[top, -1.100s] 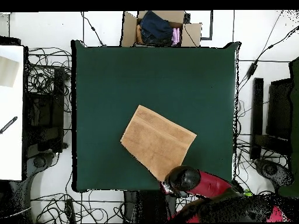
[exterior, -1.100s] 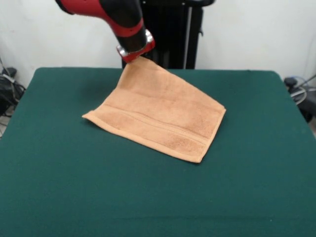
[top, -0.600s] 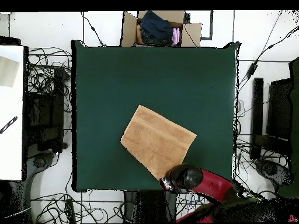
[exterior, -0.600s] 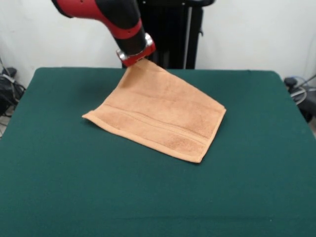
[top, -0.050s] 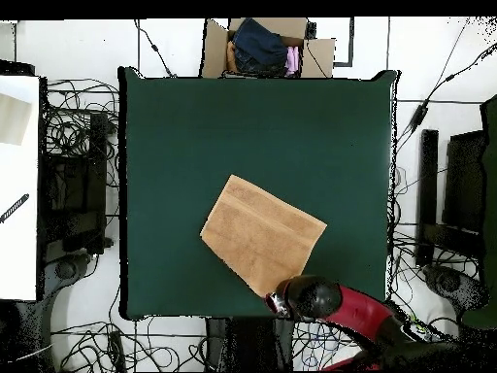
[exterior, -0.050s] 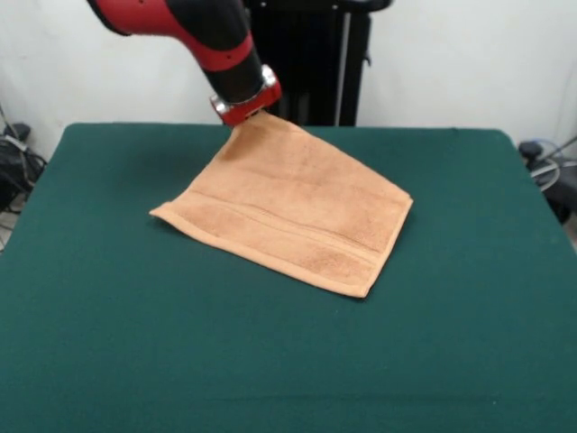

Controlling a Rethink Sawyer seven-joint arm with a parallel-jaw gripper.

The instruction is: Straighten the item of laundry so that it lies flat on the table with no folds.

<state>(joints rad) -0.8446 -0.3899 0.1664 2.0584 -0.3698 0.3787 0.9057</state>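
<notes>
at the table's (exterior, -0.050s: 108,361) robot-side edge, the gripper (exterior, -0.050s: 242,110) meets the towel's (exterior, -0.050s: 297,212) raised corner; grip state cannot be told; the towel extends diagonally away.

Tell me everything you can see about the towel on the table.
The towel is a light orange-tan terry cloth, roughly four-sided, with woven band stripes along its near hem. It lies spread on the green table, turned at an angle, with no fold showing. Its far corner rises to the arm's red-ringed end, which meets it there.
</notes>
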